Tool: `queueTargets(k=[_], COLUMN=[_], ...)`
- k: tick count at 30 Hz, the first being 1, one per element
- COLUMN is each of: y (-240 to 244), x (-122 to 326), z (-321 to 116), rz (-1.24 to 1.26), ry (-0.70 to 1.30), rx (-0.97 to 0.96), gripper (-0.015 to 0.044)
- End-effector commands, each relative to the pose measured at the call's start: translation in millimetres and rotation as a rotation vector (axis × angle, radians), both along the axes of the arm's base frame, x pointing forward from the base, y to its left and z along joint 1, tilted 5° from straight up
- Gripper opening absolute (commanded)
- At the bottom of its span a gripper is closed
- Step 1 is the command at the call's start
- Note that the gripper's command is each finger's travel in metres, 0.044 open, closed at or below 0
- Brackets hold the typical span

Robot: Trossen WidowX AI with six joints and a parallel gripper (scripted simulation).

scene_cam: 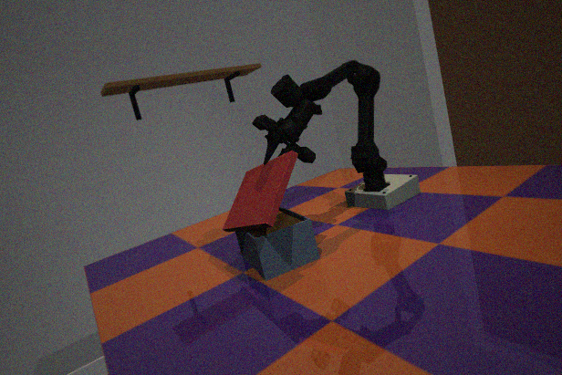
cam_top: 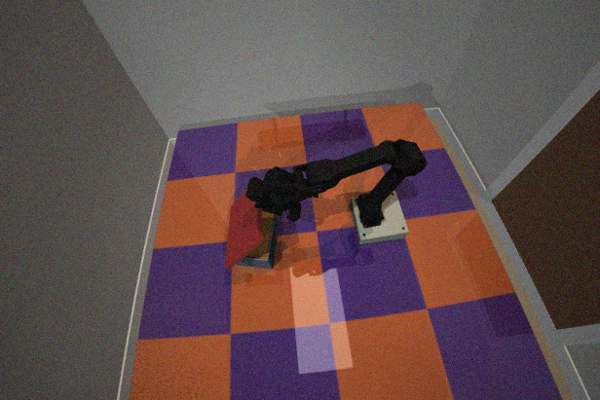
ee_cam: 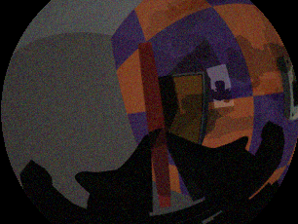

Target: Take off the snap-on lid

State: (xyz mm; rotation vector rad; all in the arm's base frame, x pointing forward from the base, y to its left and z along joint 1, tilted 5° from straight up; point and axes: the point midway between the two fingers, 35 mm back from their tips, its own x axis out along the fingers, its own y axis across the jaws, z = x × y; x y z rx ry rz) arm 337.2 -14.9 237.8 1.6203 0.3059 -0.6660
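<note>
The red lid [cam_top: 245, 230] [scene_cam: 262, 195] [ee_cam: 152, 90] is steeply tilted, one edge raised toward the arm and the opposite edge low over the outer side of the box. The blue-grey storage box [cam_top: 274, 242] [scene_cam: 292, 247] [ee_cam: 204, 107] stands on the table, with its brownish-yellow inside partly showing. Whether the lid's low edge touches the box rim cannot be told. My black gripper [scene_cam: 272, 160] [ee_cam: 162, 133] is shut on the lid's raised edge, above the box. One finger shows on the lid's outer face; the other is partly hidden by the lid in the exterior view.
The arm's pale base [cam_top: 390, 228] [scene_cam: 371, 200] stands on the checkered orange and purple table [cam_top: 195, 291] [scene_cam: 456, 291], to the right of the box. A wooden shelf [scene_cam: 182, 78] is fixed to the wall behind. The table's edge [scene_cam: 96, 307] runs to the left of the box.
</note>
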Motion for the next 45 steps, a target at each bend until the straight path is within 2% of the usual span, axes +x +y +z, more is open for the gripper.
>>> queueTargets(k=[1, 45], y=[-8, -92], x=[-3, -29], z=[3, 0], rz=[0.002, 0.002], ry=[-0.016, -0.013], rx=[-0.002, -0.010], gripper=[0.0000, 0.0000])
